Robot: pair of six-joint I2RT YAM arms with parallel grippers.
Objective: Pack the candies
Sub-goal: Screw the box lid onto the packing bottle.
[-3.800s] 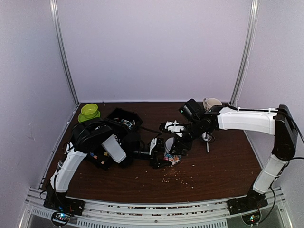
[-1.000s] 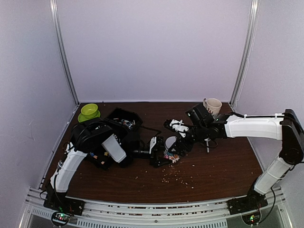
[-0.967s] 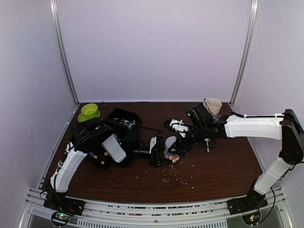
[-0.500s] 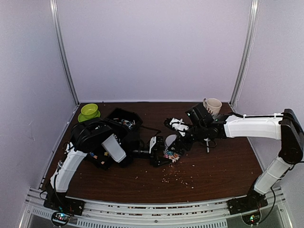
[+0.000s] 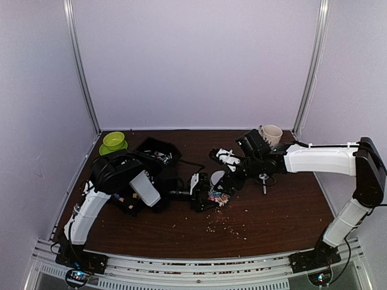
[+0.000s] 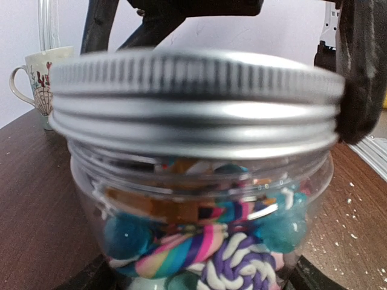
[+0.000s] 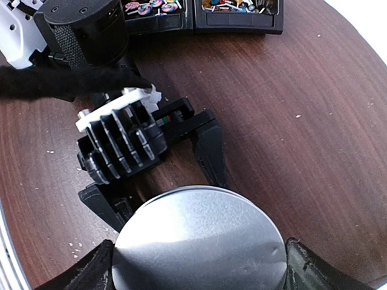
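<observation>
— Candies (image 6: 199,244): inside the clear jar (image 6: 91,199), upright on the counter (image 5: 278,211), gripped by the left end effector (image 5: 201,192).
— And the right end effector (image 5: 230,172)?
— Clenched on the metal lid (image 7: 199,241), directly over the jar mouth, vertical axes aligned. Whether the threads have caught, I cannot tell. Turning falls to the right, I judge.

White-shelled arms (image 5: 317,158), black joints (image 5: 363,166) and bases (image 5: 311,261) (small lights (image 5: 318,279) glowing).

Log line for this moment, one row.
phase: capping | left gripper: gripping jar of candies | right gripper: holding lid over jar mouth | lid seated: unclear
</observation>
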